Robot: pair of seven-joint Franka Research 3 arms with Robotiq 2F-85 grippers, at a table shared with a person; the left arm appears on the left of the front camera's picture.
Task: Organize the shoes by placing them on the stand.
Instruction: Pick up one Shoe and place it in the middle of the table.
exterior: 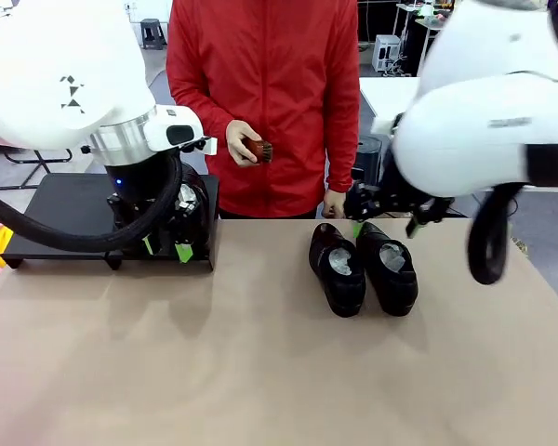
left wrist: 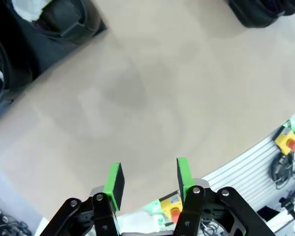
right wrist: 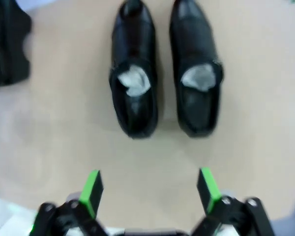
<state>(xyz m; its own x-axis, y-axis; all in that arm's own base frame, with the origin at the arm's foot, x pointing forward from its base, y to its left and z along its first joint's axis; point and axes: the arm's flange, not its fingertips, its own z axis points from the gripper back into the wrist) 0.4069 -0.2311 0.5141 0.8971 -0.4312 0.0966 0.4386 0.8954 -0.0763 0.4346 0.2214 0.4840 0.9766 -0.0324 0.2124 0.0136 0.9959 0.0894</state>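
Counter (exterior: 260,372) carries two shoes (exterior: 339,269) side by side; right pincer (right wrist: 150,182) spread wide near them; left pincer (left wrist: 148,172) partly spread, pinching nothing, near the stand (exterior: 65,200).

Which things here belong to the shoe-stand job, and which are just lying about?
Job: two glossy black leather shoes on the table; low matte-black stand, two more black shoes on it.
Idle: small brown brush in the person's hand; yellow box with red button.
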